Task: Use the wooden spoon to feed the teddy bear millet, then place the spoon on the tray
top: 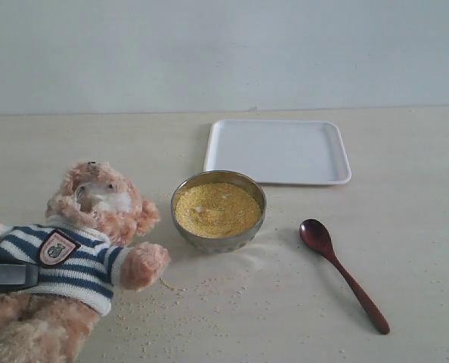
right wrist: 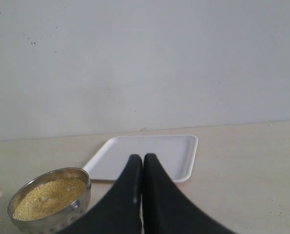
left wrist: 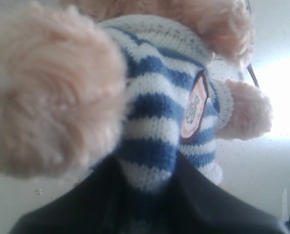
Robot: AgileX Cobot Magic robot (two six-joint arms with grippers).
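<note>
The teddy bear (top: 73, 257) leans at the left of the exterior view, its striped shirt pinched by my left gripper (top: 17, 276). Up close, the shirt of the teddy bear (left wrist: 155, 126) bulges between the dark fingers of my left gripper (left wrist: 147, 180), which is shut on it. The millet (top: 218, 209) fills a steel bowl (top: 209, 243) at the centre. The wooden spoon (top: 342, 272) lies on the table right of the bowl, untouched. The tray (top: 277, 151) sits behind. My right gripper (right wrist: 143, 158) is shut and empty, above the table, with the tray (right wrist: 150, 156) and millet (right wrist: 50, 197) beyond it.
Scattered millet specks (top: 209, 291) dot the table in front of the bowl and the bear's paw. A pale wall (top: 224, 53) closes the table's far edge behind the tray.
</note>
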